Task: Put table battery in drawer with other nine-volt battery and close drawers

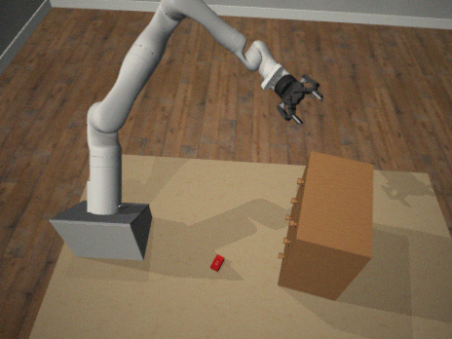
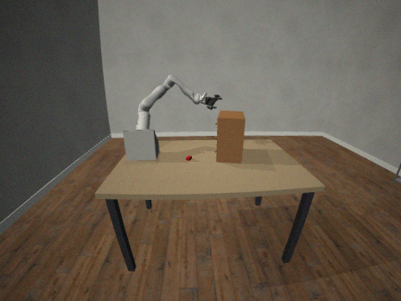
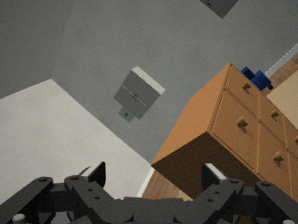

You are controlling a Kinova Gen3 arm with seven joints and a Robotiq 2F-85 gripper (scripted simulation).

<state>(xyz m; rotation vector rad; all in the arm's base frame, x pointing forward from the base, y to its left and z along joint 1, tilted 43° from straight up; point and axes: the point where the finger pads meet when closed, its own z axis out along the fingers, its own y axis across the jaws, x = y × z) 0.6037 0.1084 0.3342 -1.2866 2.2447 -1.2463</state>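
Note:
The nine-volt battery (image 1: 217, 263) (image 2: 188, 158), a small red block, lies flat on the table between the robot's base and the chest. The brown wooden chest (image 1: 336, 209) (image 2: 231, 140) (image 3: 187, 125) stands upright, its knobbed front towards the robot's base. The knobs sit in two columns, and the drawer fronts (image 3: 234, 131) that show look flush. The drawers' contents are hidden, the other battery included. My gripper (image 1: 309, 108) (image 2: 217, 103) (image 3: 153, 173) is open and empty, in the air above the level of the chest's top and near its front edge, well away from the battery.
The grey base block (image 1: 97, 239) (image 2: 141, 145) carries the arm at the table's left side. The table (image 1: 161, 312) (image 2: 207, 179) extends around the chest and battery. A blue object (image 3: 259, 79) shows past the chest in the wrist view, with a grey box (image 3: 135, 92) farther off.

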